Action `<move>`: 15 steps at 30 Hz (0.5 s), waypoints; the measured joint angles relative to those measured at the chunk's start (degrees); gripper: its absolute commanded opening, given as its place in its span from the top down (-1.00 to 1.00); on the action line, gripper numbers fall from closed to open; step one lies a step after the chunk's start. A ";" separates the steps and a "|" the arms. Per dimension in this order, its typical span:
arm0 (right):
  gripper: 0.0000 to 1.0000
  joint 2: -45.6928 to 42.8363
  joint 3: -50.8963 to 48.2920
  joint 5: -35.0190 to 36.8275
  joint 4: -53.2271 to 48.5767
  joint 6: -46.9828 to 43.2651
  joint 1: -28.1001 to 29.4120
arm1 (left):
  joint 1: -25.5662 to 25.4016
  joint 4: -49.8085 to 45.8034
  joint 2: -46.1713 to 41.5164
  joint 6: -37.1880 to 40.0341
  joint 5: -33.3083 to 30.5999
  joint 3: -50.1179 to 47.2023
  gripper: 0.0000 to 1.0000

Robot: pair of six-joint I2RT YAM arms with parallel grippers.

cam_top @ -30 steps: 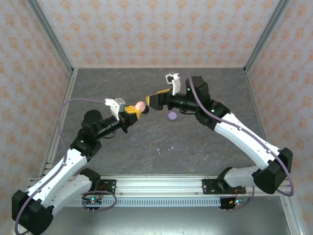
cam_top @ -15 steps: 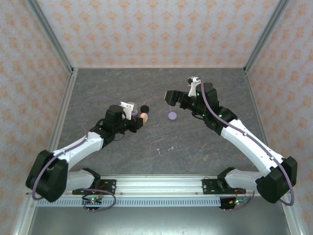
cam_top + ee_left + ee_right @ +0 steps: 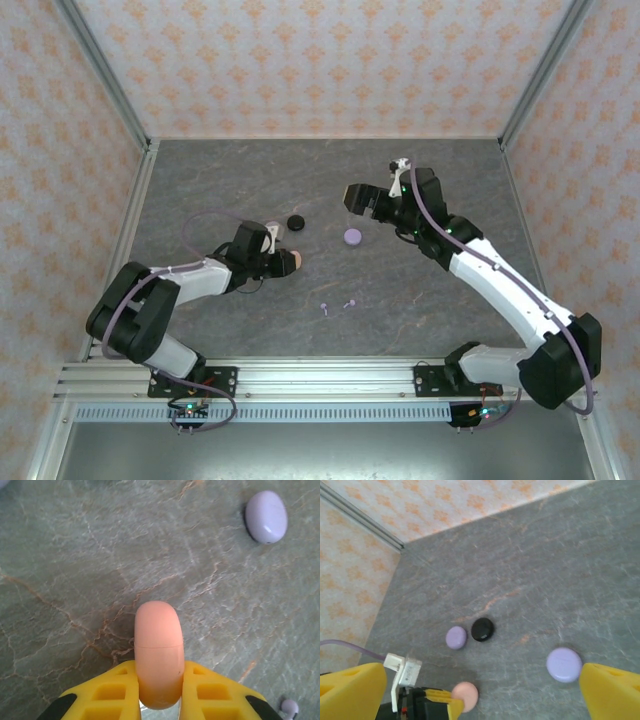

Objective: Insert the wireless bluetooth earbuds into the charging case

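One pink case (image 3: pixel 159 640) sat clamped in the left gripper (image 3: pixel 159 669) (close to the worktop (image 3: pixel 75 555)); the right gripper (image 3: pixel 481 690) gaped wide.

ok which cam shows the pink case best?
Left wrist: the pink case is close up with its lid seam visible, clamped on edge in the left claw. Top external shows it as a small pink dot at that claw's tip. Right wrist catches it small, low in frame, beside a yellow finger.
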 measured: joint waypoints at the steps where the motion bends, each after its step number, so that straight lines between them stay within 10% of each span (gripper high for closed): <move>1: -0.99 0.61 0.35 0.35 -1.42 -0.61 -0.02 | 0.00 0.46 0.20 -0.44 -0.04 0.09 0.52; 15: -0.73 14.71 10.40 5.92 -18.80 -24.04 0.00 | 0.42 1.09 1.51 -2.47 -1.22 0.11 -0.12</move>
